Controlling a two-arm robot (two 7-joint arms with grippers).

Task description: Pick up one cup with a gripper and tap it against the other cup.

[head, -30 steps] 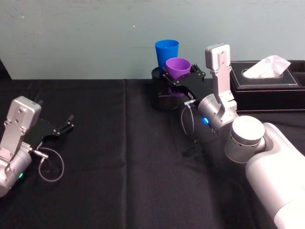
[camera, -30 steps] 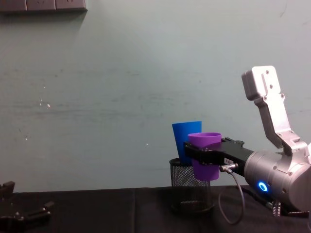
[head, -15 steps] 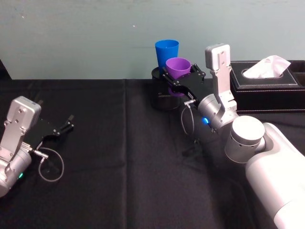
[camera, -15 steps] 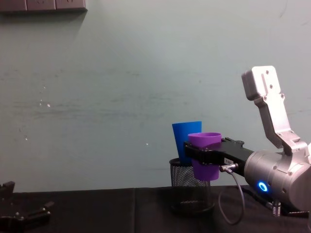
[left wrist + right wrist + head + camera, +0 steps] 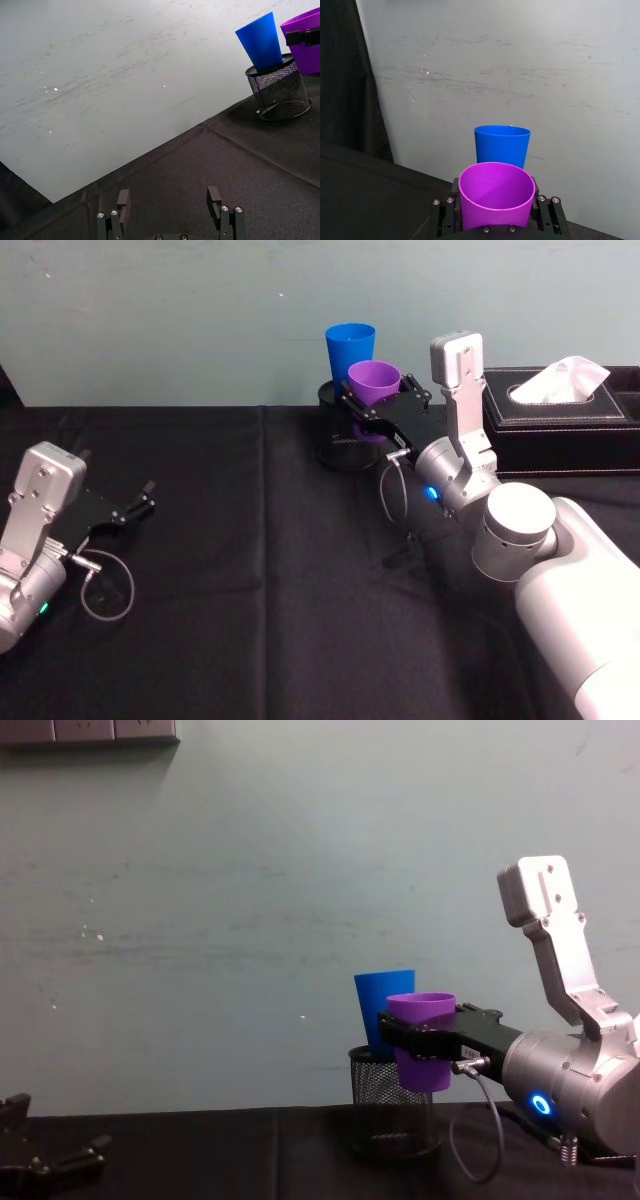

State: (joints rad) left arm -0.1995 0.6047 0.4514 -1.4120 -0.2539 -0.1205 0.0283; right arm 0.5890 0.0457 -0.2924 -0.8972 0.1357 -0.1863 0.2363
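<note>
The purple tapered plastic tumbler (image 5: 374,383) is held up off the black cloth-covered table (image 5: 250,590), clamped between the jaws of the right gripper (image 5: 382,397), just in front of the bright blue plastic tumbler (image 5: 350,345). The blue one is parked, leaning a bit, in a black mesh pen holder (image 5: 335,445). Whether the two cups are actually touching can't be told. The left gripper (image 5: 143,498) is seen low at the table's left side, fingers spread, nothing held.
</note>
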